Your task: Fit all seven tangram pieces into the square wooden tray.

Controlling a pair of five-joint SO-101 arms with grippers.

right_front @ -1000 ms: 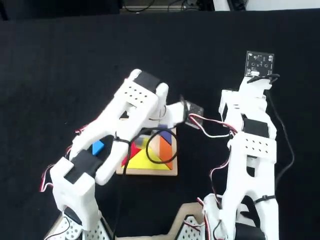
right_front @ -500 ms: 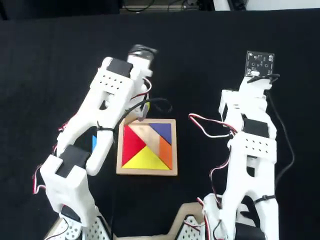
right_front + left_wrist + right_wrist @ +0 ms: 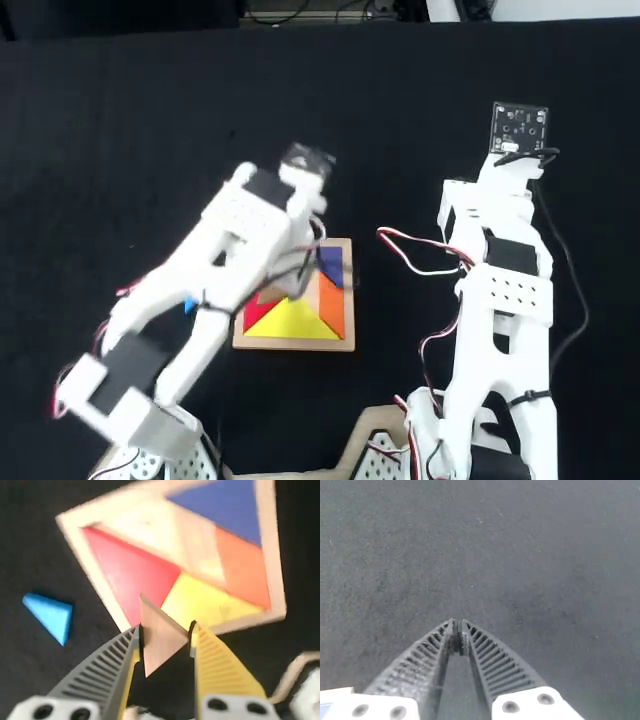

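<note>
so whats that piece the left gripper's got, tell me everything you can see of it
A flat triangular piece of pale, bare-looking wood, with one sharp corner pointing away from the wrist. The left gripper is shut on it, one finger on each side. It sits over the wooden tray near the red piece and yellow piece, not yet laid in. Its base is hidden between the fingers.

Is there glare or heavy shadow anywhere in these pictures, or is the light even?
High view: even light; the black table shows no distinct shadows. Left wrist view: bare wood inside the tray looks washed pale, behind the wooden triangle held in the left gripper. Right wrist view: flat, glare-free light on the table beneath the shut right gripper.
</note>
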